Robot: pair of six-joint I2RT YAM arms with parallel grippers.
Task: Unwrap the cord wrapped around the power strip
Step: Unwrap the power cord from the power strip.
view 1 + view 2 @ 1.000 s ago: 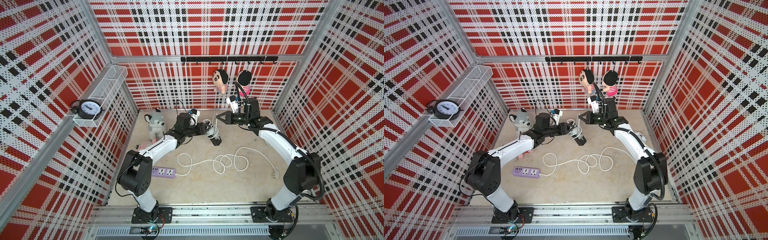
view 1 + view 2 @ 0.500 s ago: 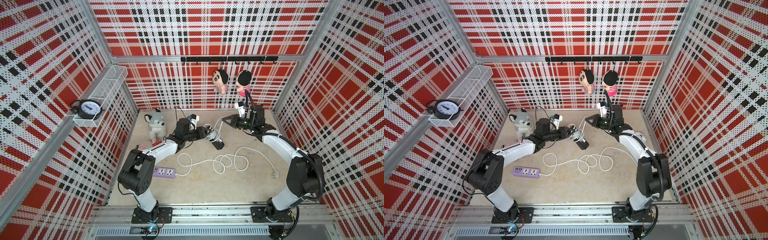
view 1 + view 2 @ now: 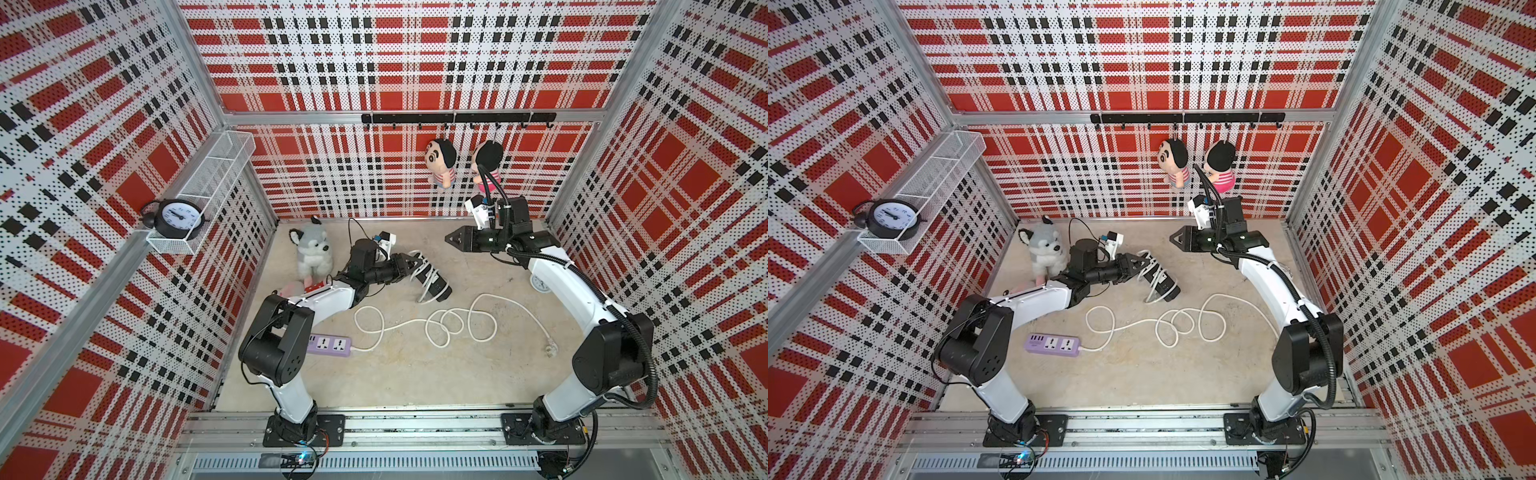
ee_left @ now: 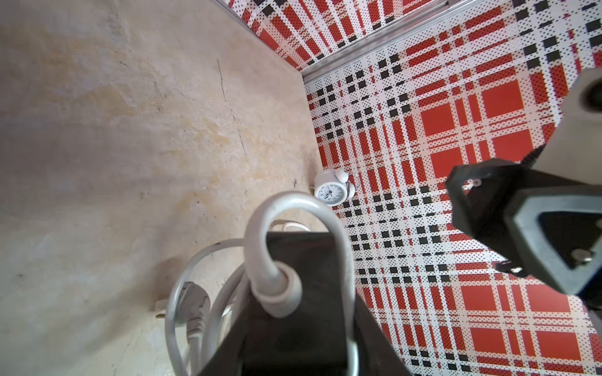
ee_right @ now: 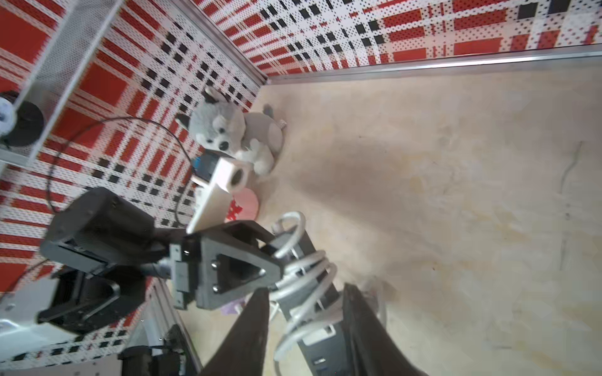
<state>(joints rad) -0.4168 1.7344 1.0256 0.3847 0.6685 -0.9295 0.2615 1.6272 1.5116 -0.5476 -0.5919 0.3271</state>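
Note:
A black power strip [image 3: 437, 286] with a white cord [image 3: 428, 266] coiled round it is held tilted in the air over the back middle of the floor in both top views. My left gripper [image 3: 415, 265] is shut on its near end; in the left wrist view the strip [image 4: 303, 293] fills the space between the jaws, with a cord loop [image 4: 293, 203] and the plug [image 4: 195, 302] beside it. My right gripper [image 3: 449, 239] hovers above and to the right, apart from the strip. In the right wrist view its fingers [image 5: 255, 325] stand open, holding nothing, with the strip [image 5: 321, 348] beyond them.
A purple power strip [image 3: 330, 345] lies near the left arm's base, its long white cord [image 3: 453, 328] looped loosely over the middle floor. A husky plush [image 3: 313, 253] sits back left, a white alarm clock [image 3: 540, 284] by the right wall. Two dolls [image 3: 440, 164] hang on the back wall.
My right gripper has opened and let go of the cord it had pulled up, drawing back slightly to the right. The left gripper still holds the strip, shifted slightly toward the front.

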